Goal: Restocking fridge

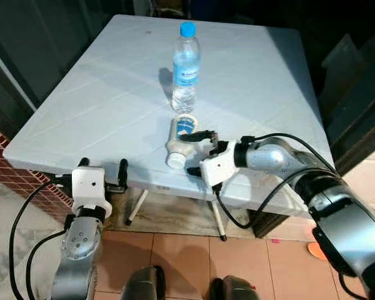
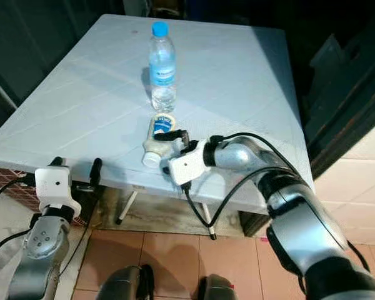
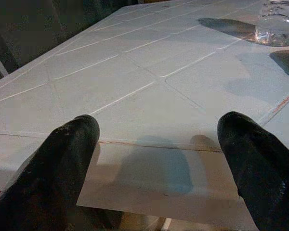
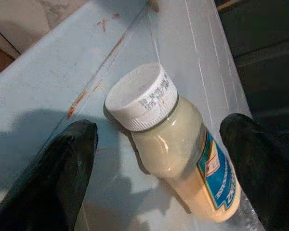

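A creamy sauce bottle with a white cap and blue label lies on its side near the front edge of the pale blue table. My right gripper is open, one finger on each side of the bottle's cap end, and neither of the fingertips presses on it. An upright water bottle with a blue cap stands just behind the lying bottle. My left gripper is open at the table's front left edge with nothing between its fingers.
A red brick wall lies below the table's left corner. Dark panels stand along the right side. White table legs rise from the tiled floor, and my feet are close to the table's front.
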